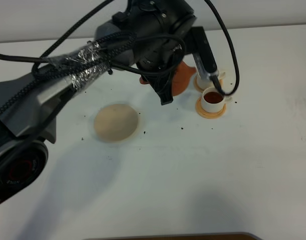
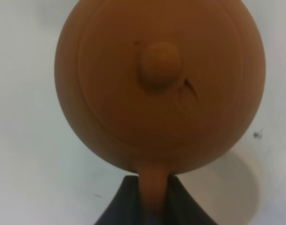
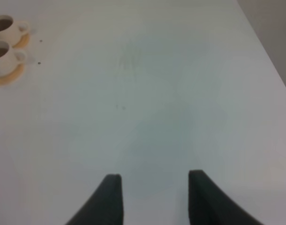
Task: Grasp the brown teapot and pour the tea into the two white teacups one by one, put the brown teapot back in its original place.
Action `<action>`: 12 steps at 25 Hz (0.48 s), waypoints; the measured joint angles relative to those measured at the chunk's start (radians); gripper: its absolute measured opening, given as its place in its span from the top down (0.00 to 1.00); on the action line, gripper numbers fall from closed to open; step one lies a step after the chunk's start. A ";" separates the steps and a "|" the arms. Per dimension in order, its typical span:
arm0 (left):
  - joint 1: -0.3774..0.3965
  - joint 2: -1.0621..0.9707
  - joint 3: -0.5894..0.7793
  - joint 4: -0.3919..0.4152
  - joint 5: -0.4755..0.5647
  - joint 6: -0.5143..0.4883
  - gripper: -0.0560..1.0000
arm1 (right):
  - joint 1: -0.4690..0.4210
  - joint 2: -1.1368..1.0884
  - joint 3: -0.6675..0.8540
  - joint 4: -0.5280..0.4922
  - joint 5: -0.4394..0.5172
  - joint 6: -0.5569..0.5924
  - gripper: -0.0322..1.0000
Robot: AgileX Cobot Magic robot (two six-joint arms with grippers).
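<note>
The brown teapot (image 2: 159, 84) fills the left wrist view from above, lid knob up. My left gripper (image 2: 152, 199) is shut on its loop handle. From the high camera the teapot (image 1: 181, 81) hangs beneath the left gripper (image 1: 165, 86), just left of the two white teacups. The near teacup (image 1: 213, 99) holds dark tea; the far teacup (image 1: 203, 82) is mostly hidden behind the arm. Both teacups (image 3: 3, 26) (image 3: 2, 54) show tea in the right wrist view. The beige disc (image 1: 116, 122), the original place, lies bare to the left. My right gripper (image 3: 154, 190) is open over bare table.
Each cup sits on an orange-tan coaster (image 1: 211, 113). Dark specks (image 1: 183, 128) dot the white table (image 1: 193, 175) around the disc and cups. The left arm's cables (image 1: 77, 70) stretch across the upper left. A brown edge (image 1: 193, 236) runs along the near side.
</note>
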 joint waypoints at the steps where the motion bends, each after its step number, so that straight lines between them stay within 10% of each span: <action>1: 0.016 -0.003 0.000 -0.023 0.000 -0.056 0.81 | 0.000 0.000 0.000 0.000 0.000 0.000 0.62; 12: 0.110 -0.051 0.053 -0.185 0.001 -0.332 0.81 | 0.000 0.000 0.000 0.000 0.000 0.000 0.62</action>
